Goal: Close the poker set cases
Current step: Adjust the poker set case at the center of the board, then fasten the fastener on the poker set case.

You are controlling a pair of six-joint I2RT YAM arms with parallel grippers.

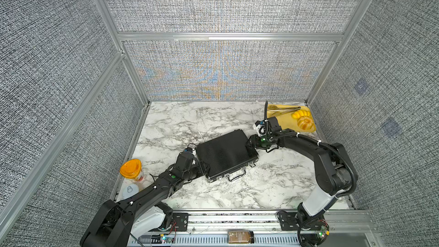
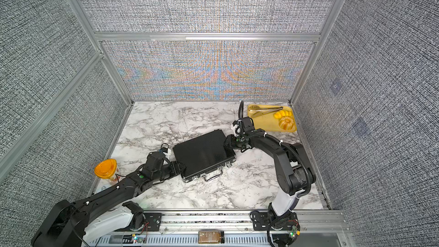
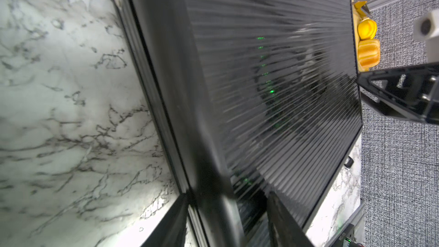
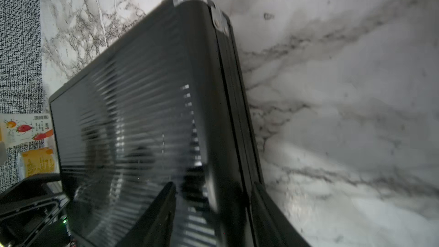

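The black case is shut and lies flat in the middle of the marble table. The left gripper is at one short end of the case, the right gripper at the other end. Each has its fingers apart with the case's edge between them. I cannot tell if they squeeze it.
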